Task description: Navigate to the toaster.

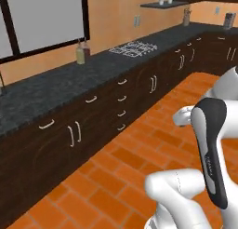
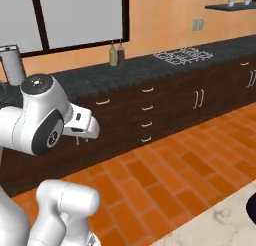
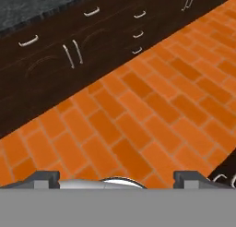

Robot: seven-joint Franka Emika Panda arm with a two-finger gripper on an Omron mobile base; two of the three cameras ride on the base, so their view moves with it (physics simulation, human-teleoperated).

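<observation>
I cannot make out the toaster with any certainty. A small grey boxy object [image 1: 229,20] stands at the far right end of the dark counter [image 1: 56,86], too small to identify. My gripper [image 3: 117,181] hangs over the orange brick floor [image 3: 152,106], facing the dark cabinet fronts. Its two fingertips [image 3: 46,177] stand wide apart at the bottom of the hand view, open, with nothing between them. My white arm is folded close to the base, with the hand [image 2: 82,124] pointing towards the cabinets.
Dark cabinets with silver handles [image 1: 74,132] run under the counter. On it sit a cooktop [image 1: 133,49], two bottles [image 1: 82,52] and a jar [image 1: 186,16]. A wall shelf [image 1: 163,3] holds cups. A pale counter edge [image 2: 220,222] lies close at lower right.
</observation>
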